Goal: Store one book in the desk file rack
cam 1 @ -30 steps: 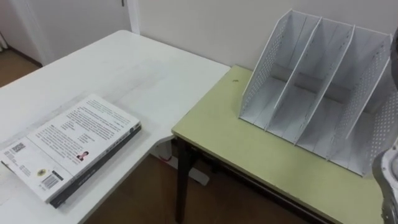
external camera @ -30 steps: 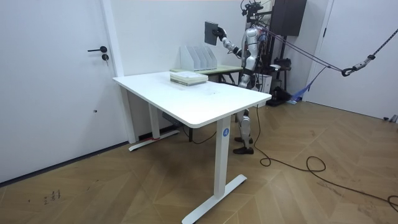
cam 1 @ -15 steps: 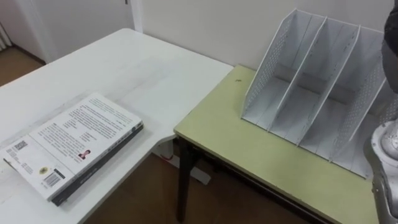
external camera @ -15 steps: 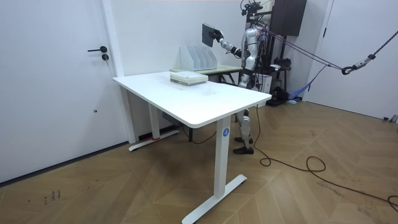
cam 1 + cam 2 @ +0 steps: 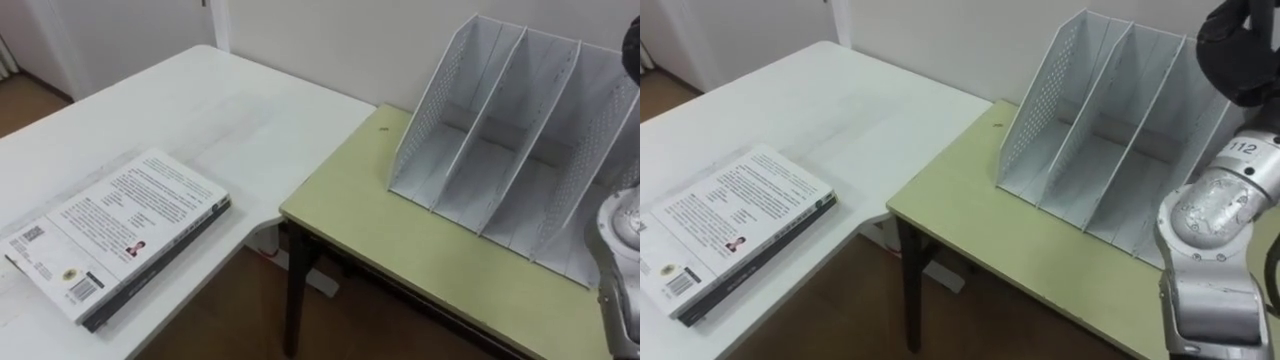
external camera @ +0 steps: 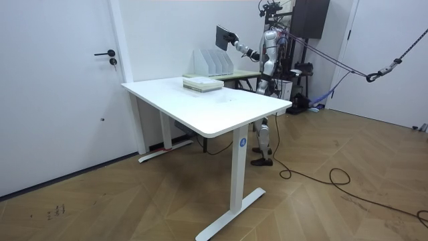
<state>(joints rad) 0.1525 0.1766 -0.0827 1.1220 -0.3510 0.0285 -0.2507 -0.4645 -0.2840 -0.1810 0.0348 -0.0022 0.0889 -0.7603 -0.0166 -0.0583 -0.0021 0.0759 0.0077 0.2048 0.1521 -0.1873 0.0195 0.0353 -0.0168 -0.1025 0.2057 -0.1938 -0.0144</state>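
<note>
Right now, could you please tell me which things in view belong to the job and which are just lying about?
For the job: dark book, held up by the right hand; white file rack; green desk beneath it.
Just lying about: stacked books on the white table; door.

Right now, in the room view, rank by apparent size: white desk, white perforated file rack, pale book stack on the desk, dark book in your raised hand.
1. White desk, also nearest.
2. White perforated file rack.
3. Pale book stack.
4. Dark book in the right hand; farther off, so that rank is unsure.
</note>
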